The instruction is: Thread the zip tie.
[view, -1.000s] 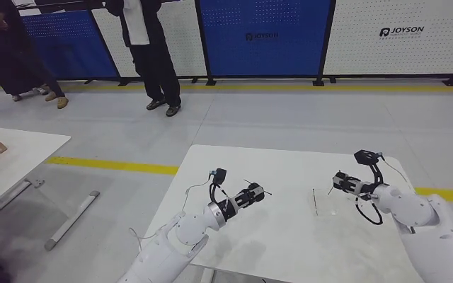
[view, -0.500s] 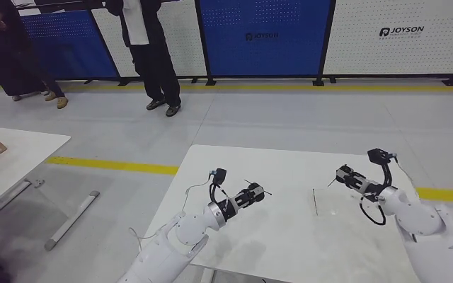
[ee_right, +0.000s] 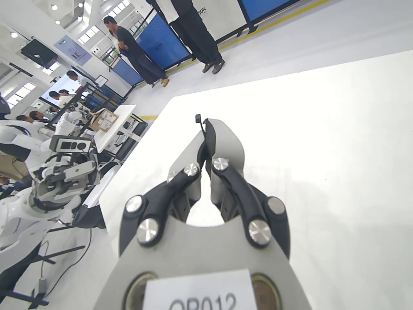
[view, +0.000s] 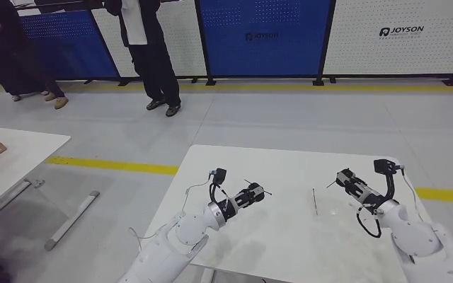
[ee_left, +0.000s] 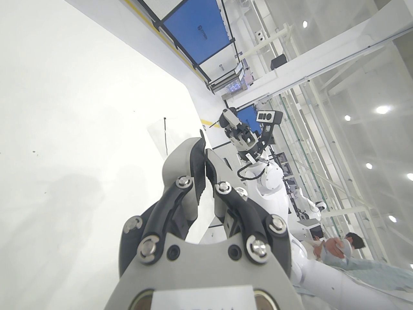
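The left gripper (view: 256, 192) hangs over the left half of the worktop (view: 283, 240), about midway between its far and near edges. Its jaws are clenched on the left zip tie (view: 248, 182), a thin black strip that crosses between the fingertips and sticks out on both sides. In the left wrist view the two pads (ee_left: 198, 159) press flat against each other, with a small dark tip showing just past them.

The right gripper (view: 345, 177) sits over the right part of the worktop, well in from the right edge. Its jaws are pinched shut on the right zip tie (ee_right: 197, 118). The tie's small square head pokes out just beyond the fingertips, and the strip runs back between the pads. From above, a short length of it slants out of the jaws toward the middle of the worktop.

A loose zip tie (view: 315, 201) lies flat on the worktop between the two grippers, nearer the right one. It is straight and runs from the far edge toward the near edge. Neither gripper touches it.
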Tool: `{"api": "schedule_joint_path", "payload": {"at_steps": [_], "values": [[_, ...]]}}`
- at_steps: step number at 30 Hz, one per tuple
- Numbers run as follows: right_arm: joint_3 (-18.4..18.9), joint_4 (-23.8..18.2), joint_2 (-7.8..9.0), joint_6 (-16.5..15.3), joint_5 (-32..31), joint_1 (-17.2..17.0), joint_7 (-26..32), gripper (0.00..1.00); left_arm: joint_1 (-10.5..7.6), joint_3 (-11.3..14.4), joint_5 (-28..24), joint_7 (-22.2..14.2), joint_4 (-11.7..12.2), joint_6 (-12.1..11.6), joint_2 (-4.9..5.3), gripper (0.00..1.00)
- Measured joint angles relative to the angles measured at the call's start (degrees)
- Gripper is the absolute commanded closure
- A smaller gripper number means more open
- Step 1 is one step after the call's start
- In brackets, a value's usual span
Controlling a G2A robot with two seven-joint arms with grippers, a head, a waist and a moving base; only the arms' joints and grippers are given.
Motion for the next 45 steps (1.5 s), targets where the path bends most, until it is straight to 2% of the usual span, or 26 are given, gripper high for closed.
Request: {"api": "schedule_joint_path", "payload": {"at_steps": [2,7,12,19,23,30,33,45], "values": [[0.00,0.00,0.00,0.00,0.00,0.00,0.00,1.00,-0.02,0.05,0.15,0.29,-0.10,0.14,-0.03,1.00],[0.00,0.00,0.00,0.00,0.00,0.00,0.00,1.00,-1.26,2.33,4.34,5.81,-0.94,3.03,-0.75,1.00],[0.00,0.00,0.00,0.00,0.00,0.00,0.00,1.00,-3.86,5.72,7.00,7.69,1.17,6.51,-1.70,1.00],[-0.05,-0.09,-0.01,0.01,0.05,-0.10,-0.08,1.00,-4.08,5.85,6.84,7.61,1.42,6.58,-1.76,1.00],[-0.93,-2.21,-0.44,0.91,1.49,-2.51,-3.52,1.00,-4.08,5.85,6.84,7.61,1.42,6.58,-1.76,1.00],[-5.68,-7.75,-1.89,7.25,-1.34,-7.24,-14.82,1.00,-4.08,5.85,6.84,7.61,1.42,6.58,-1.76,1.00],[-6.23,-8.20,-2.06,8.90,-1.85,-7.38,-15.36,1.00,-4.08,5.85,6.84,7.61,1.42,6.58,-1.76,1.00],[-6.18,-8.16,-2.05,8.80,-1.80,-7.35,-15.27,1.00,-4.08,5.85,6.84,7.61,1.43,6.58,-1.76,1.00]]}}
